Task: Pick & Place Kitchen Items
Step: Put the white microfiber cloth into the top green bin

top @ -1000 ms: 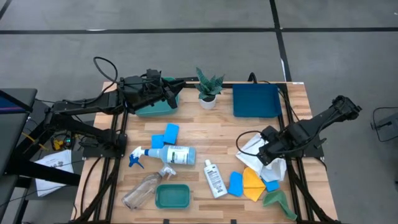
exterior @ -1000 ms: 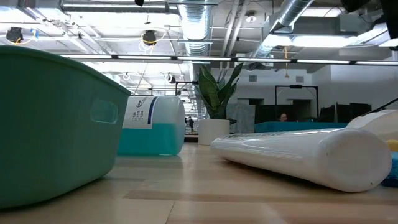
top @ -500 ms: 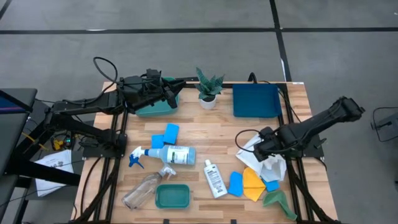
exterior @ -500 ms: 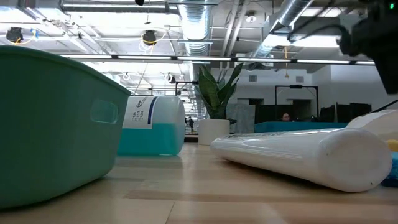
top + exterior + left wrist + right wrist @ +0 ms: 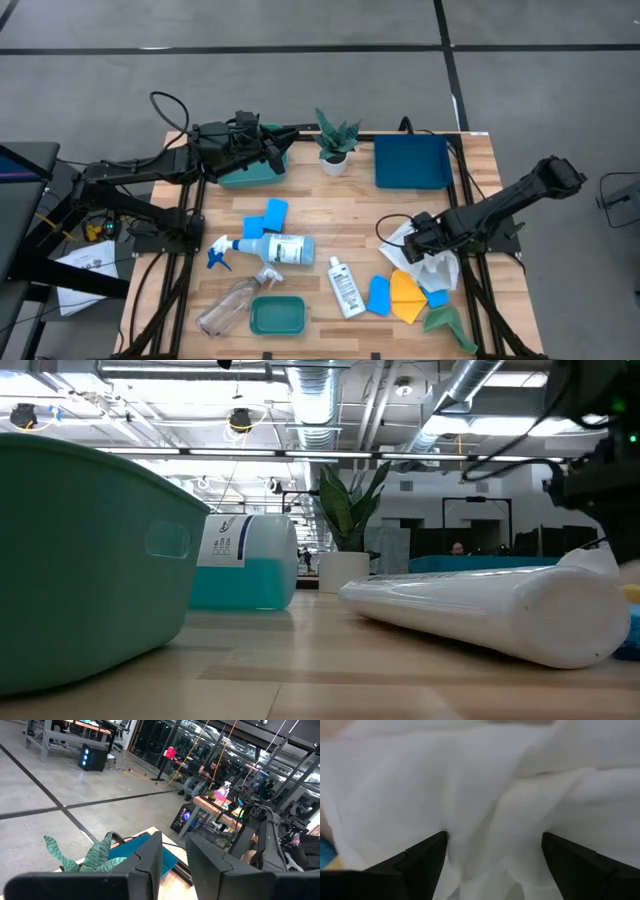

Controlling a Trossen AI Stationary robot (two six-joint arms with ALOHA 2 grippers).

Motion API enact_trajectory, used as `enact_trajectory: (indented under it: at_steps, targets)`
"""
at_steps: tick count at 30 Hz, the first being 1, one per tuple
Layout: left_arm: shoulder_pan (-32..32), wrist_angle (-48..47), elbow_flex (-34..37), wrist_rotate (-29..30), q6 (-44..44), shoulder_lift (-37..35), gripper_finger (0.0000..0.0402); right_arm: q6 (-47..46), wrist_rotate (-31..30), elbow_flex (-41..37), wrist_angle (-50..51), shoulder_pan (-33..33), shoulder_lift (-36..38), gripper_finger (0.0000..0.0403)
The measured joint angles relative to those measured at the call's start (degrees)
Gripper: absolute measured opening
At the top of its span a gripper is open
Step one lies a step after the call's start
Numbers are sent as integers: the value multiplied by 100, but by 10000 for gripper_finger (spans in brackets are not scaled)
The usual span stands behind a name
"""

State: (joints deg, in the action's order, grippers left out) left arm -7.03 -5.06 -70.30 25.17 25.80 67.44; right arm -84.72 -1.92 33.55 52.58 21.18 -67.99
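My right gripper [image 5: 414,238] is open and low on the white cloth [image 5: 437,266] at the table's right; in the right wrist view the cloth [image 5: 490,790] fills the picture between the spread fingers. A yellow cloth [image 5: 407,293], a green cloth [image 5: 445,322] and two blue sponges [image 5: 378,295] lie just nearer. The small white bottle [image 5: 345,287], the light-blue spray bottle with blue trigger [image 5: 270,248], the clear spray bottle [image 5: 235,300] and more blue sponges [image 5: 268,215] lie on the tabletop mid-left. My left gripper [image 5: 276,156] waits partly open above the far green tub [image 5: 240,176]. My right gripper has its open fingertips [image 5: 440,842] against the bunched top of the white cloth [image 5: 470,845], slanting down from the table's right. Folds of cloth lie between the two fingers. The cloth rests on the table, slack.
A small potted plant [image 5: 333,140] and a dark blue tray [image 5: 410,162] stand at the far edge. A second green tub [image 5: 277,315] sits at the near edge; it looms at the left of the low view [image 5: 80,560]. Bare wood lies mid-table [image 5: 340,215].
My right gripper has gone down and a little toward the table's left, onto the white cloth; its arm has dropped into the right of the low view. The cloth and other items lie as before.
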Motion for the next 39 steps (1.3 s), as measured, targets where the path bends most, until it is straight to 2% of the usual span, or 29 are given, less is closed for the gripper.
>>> enact_trajectory:
  at_steps: [12, 17, 20, 24, 33, 39]
  targets:
    - [0, 3, 0, -52, 0, 0, 83, 164, 46, -345, -527, -65, -363, 316]
    - [0, 15, 0, -109, 0, 0, 83, 283, 71, -316, -739, -65, -693, 291]
    - [0, 56, 0, -109, 0, 0, 83, 405, 134, -310, -934, -60, -812, 263]
    - [0, 118, 0, -110, 0, 0, 83, 436, 149, -282, -982, -60, -786, 206]
    - [0, 151, 0, -111, 0, 0, 83, 621, -123, -118, -963, -65, -409, 20]
    - [0, 153, 0, -110, 0, 0, 83, 1091, -719, 564, -982, -91, 282, 17]
